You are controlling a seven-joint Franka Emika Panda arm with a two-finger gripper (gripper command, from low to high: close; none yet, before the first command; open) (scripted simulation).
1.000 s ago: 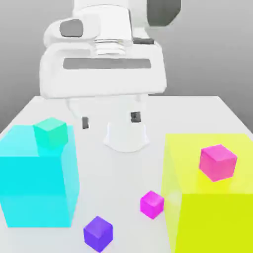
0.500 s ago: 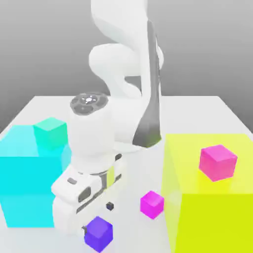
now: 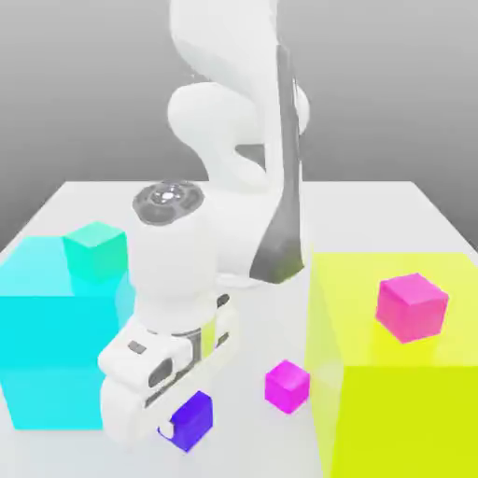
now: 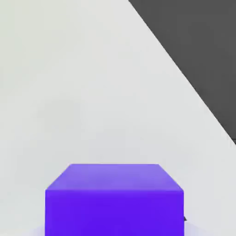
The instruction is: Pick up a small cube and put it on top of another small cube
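Note:
The small purple cube (image 3: pixel 196 419) lies on the white table near its front edge, half tucked under my hand. My gripper (image 3: pixel 183 426) is down at the table and shut on this cube, with the white hand covering its left side in the exterior view. The hand view has the purple cube (image 4: pixel 114 199) very close, resting on the table. The small teal-green cube (image 3: pixel 95 250) is at the exterior view's left, at the far top corner of a big cyan cube. I cannot tell whether it rests on that cube or stands behind it.
A huge translucent cyan cube (image 3: pixel 56 345) fills the exterior view's left and a huge translucent yellow one (image 3: pixel 411 411) the right, with a pink cube (image 3: pixel 412 306) at it. A little magenta cube (image 3: pixel 287 385) lies just right of my hand. The table's edge (image 4: pixel 184 83) runs close by.
The arm swung down from high at the back to the front of the table. The fingers closed on the purple cube, which now sits slightly higher and further right in the picture.

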